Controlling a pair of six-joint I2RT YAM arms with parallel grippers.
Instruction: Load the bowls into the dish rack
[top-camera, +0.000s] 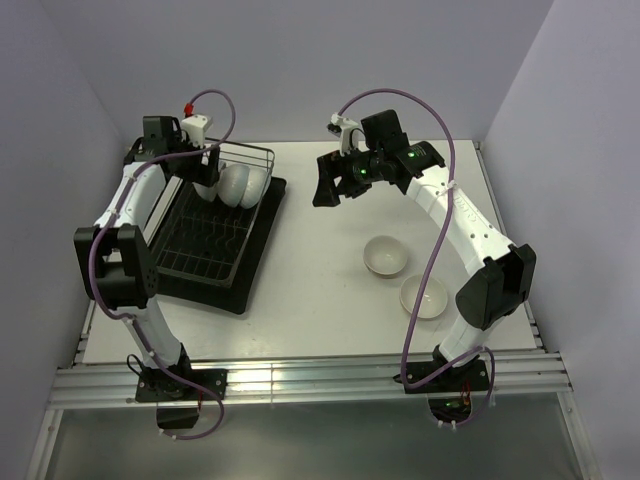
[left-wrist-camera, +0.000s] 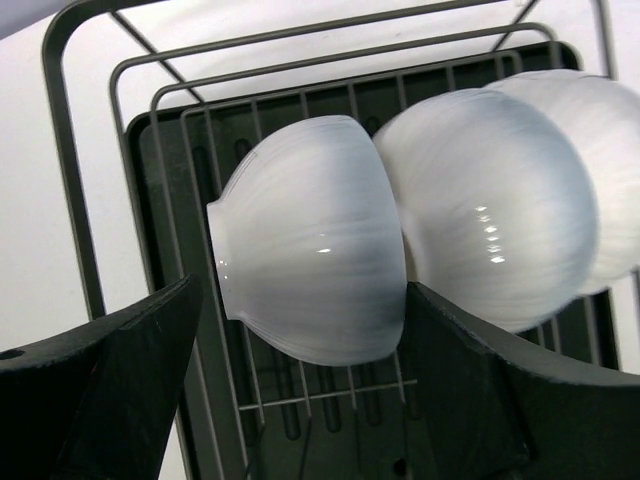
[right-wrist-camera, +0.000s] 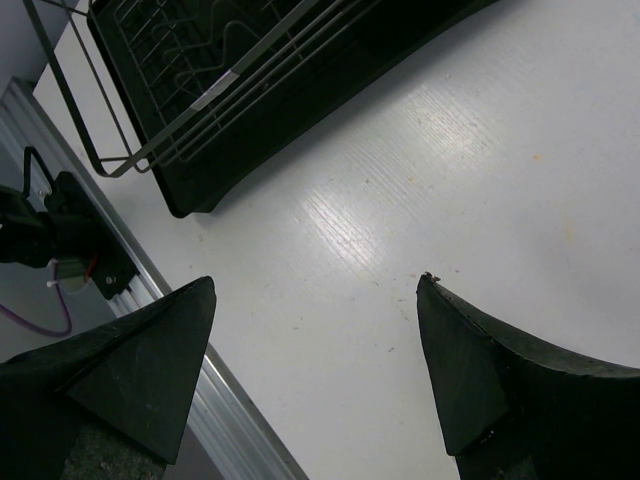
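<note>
The dark wire dish rack (top-camera: 205, 245) stands on its black tray at the left of the table. Three white bowls stand on edge in a row at its far end (top-camera: 240, 185). In the left wrist view the nearest bowl (left-wrist-camera: 310, 250) leans against a second bowl (left-wrist-camera: 490, 210), with a third bowl (left-wrist-camera: 600, 140) behind. My left gripper (left-wrist-camera: 305, 290) is open around the nearest bowl, with a gap at its left finger (left-wrist-camera: 130, 380). Two more bowls (top-camera: 385, 255) (top-camera: 424, 297) sit upright on the table at the right. My right gripper (top-camera: 335, 180) hangs open and empty above bare table.
The rack's raised wire rim (left-wrist-camera: 70, 200) rises just left of my left fingers. In the right wrist view the rack's corner (right-wrist-camera: 200, 90) lies at the upper left, and the table's metal front rail (right-wrist-camera: 240, 420) runs along the lower left. Walls enclose the table on three sides.
</note>
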